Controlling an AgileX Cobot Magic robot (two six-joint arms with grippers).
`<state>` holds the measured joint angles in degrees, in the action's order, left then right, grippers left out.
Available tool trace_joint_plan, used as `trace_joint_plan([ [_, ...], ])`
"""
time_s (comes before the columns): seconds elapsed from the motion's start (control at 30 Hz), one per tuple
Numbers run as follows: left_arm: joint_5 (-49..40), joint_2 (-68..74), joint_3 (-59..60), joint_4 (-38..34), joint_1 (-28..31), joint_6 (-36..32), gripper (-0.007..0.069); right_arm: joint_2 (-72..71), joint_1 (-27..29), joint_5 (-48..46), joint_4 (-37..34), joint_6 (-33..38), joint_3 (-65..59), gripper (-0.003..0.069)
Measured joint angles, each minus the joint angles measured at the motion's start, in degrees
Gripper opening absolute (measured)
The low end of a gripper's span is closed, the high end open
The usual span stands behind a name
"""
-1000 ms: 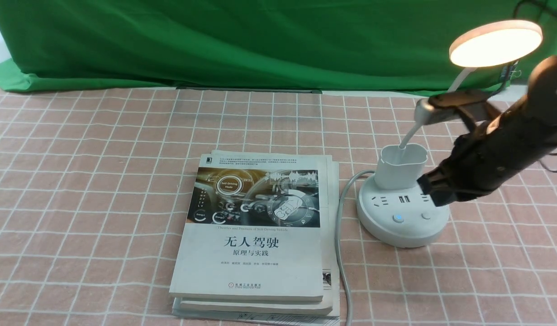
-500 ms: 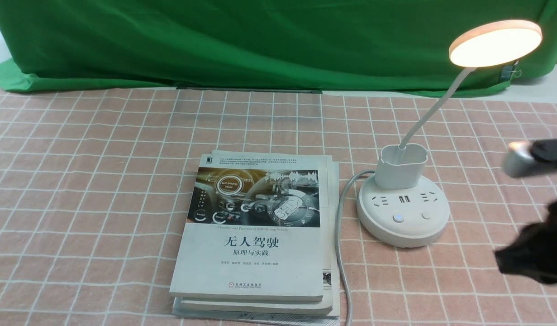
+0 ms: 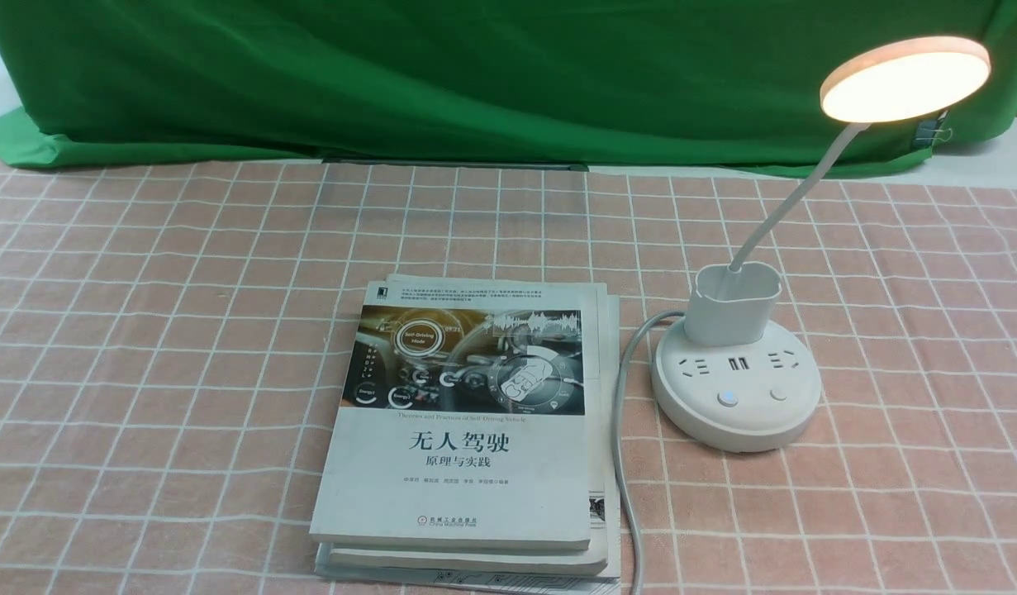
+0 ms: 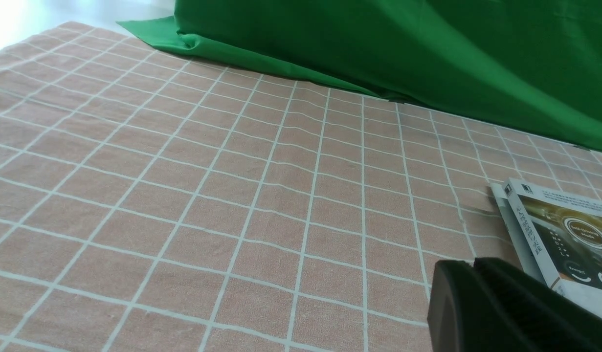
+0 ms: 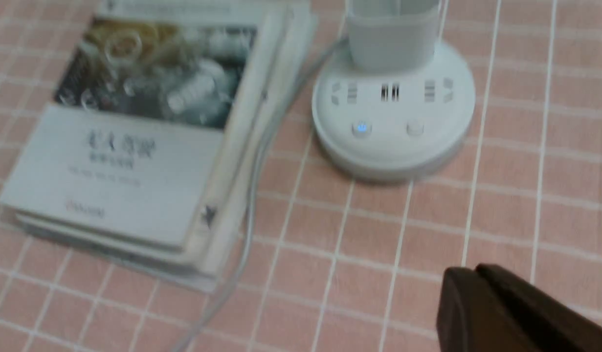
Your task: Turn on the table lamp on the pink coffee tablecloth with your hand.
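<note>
Both closed and empty: left gripper, right gripper. The table lamp glows, so I'd park the right gripper clear at four o'clock.

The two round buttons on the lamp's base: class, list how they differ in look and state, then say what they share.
The left button glows blue at its centre; the right button is plain white and unlit. The left button sits nearer the books, the right button farther from them. Both are small, round and set on the front of the table lamp base.
</note>
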<state>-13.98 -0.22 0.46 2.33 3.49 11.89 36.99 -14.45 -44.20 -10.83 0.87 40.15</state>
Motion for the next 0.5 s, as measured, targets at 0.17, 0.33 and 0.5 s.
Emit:
trace_joint_plan([
  [0.17, 0.0, 0.0, 0.0, 0.0, 0.0, 0.0, 0.0019, -7.07, 2.31, 10.59, -0.11, 6.92, -5.38, 0.0027],
  [0.33, 0.0, 0.0, 0.0, 0.0, 0.0, -0.06, 0.0019, -21.44, 8.93, 24.18, -0.18, 11.55, -22.38, 0.0027],
  [0.5, 0.0, 0.0, 0.0, 0.0, 0.0, -0.06, 0.0019, -32.36, 10.86, 33.63, 0.24, 12.2, -37.58, 0.0028],
])
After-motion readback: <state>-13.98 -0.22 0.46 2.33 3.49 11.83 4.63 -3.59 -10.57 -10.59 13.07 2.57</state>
